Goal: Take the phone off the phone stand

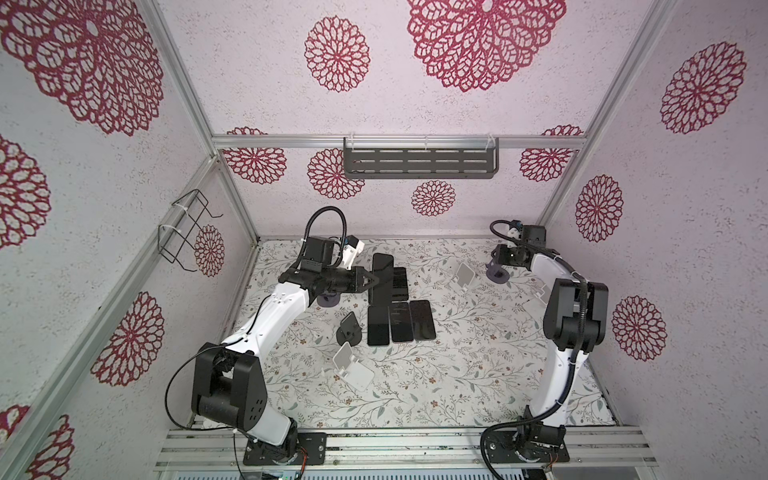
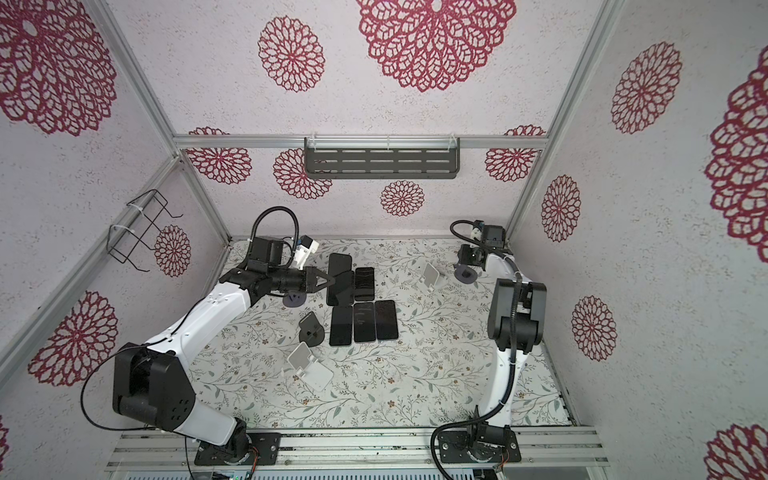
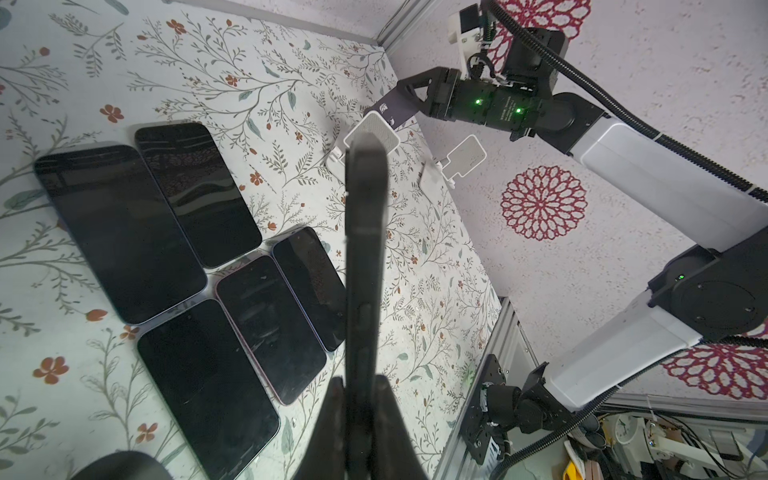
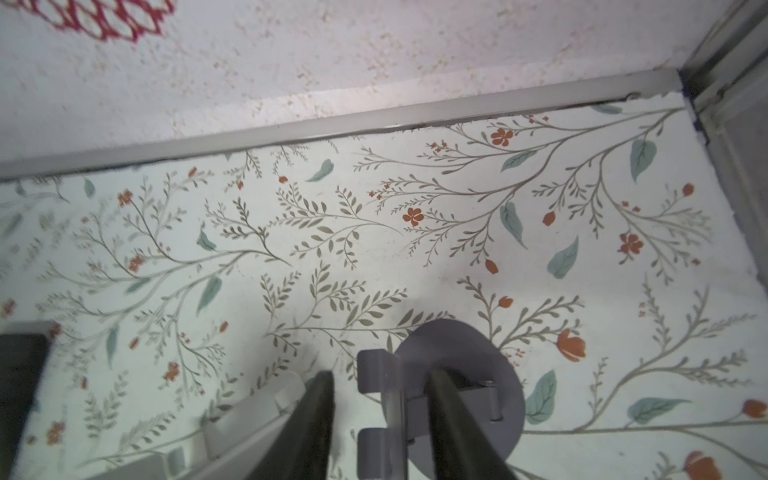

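- The floral tabletop [image 1: 457, 374] carries phones and several phone stands, seen in both top views.
- The left arm [image 1: 274, 316] reaches in from the left toward the middle. Its jaws are clamped on the long side of a dark phone [image 1: 383, 270].
- That phone is held on its edge, off the tabletop and above the far pair of lying phones. The left wrist view shows only its thin side. It touches no stand.
- The right arm [image 1: 557, 374] reaches to the far right corner. Its jaws stand apart in the right wrist view, with the upright ledge piece of a grey round stand [image 4: 457, 345] between them.
- Five flat phones [image 3: 120, 232] lie screen-up in the middle, two farther back and a row of three [image 1: 401, 322] side by side nearer the front.
- A white stand [image 1: 353, 368] sits nearest the front, apart from the row.
- A dark stand [image 1: 348, 328] sits just beside the left end of the row.
- A second white stand [image 1: 465, 274] stands between the phones and the grey round stand.
- Another grey round base [image 1: 328, 300] shows partly under the left arm's wrist.
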